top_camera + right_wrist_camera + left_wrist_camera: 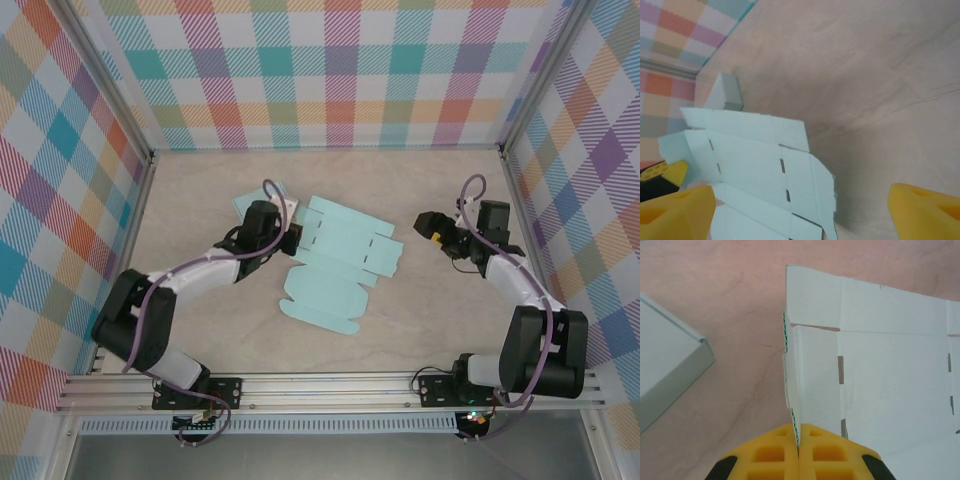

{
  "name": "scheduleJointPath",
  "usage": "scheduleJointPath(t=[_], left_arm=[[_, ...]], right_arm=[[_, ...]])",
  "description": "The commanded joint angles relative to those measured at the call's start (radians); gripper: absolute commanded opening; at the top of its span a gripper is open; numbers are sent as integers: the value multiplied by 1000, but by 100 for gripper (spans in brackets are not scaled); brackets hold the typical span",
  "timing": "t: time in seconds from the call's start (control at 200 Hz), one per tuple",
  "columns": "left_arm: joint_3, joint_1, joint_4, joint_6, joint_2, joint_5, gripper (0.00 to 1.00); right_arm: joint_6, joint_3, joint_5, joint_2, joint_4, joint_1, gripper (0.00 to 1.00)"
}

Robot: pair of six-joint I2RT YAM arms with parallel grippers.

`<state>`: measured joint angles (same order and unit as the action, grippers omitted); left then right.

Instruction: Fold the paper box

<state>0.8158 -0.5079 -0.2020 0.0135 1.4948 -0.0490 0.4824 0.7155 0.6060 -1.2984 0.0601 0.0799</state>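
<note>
- Pale blue card: paper box (335, 265), an unfolded blank lying mostly flat at the middle of the tabletop (430, 330).
- Long axis from the far edge towards the near edge, near end slanted a little towards the left edge; wider panel with slots at the far end, rounded panel at the near end.
- Left side flap (815, 380) lifted off the wood, its edge standing upright.
- Left hand (798, 442) at the blank's left side, yellow fingers pressed together and clamped on the lower edge of that flap.
- Left arm low over the tabletop, stretched from the near-left corner forward and inward.
- Right hand (432, 228) near the blank's right edge but apart from it, fingers spread wide, gripping nothing.
- Right arm up from the near-right corner, bent inward, hand pointing left at the blank.
- Second, already folded box (252, 205) just behind the left hand, on the far-left side of the blank.
</note>
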Motion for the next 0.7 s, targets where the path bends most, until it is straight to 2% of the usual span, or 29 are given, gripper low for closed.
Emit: scheduleJointPath(t=[0.0,0.175,0.38,0.505,0.695], left_arm=[[-97,5,-165,-23,-90,62,0],[-238,5,-291,-7,-202,47,0],[-348,6,-390,10,-303,35,0],[-390,6,-425,8,-351,41,0],[-411,9,-430,-15,-393,47,0]], right_arm=[[-17,-47,113,53,-154,-70,88],[-93,-73,98,49,-171,-170,88],[-127,-93,33,10,-196,-193,90],[-132,-97,63,-44,-241,-212,91],[-141,-87,76,-123,-351,-300,84]])
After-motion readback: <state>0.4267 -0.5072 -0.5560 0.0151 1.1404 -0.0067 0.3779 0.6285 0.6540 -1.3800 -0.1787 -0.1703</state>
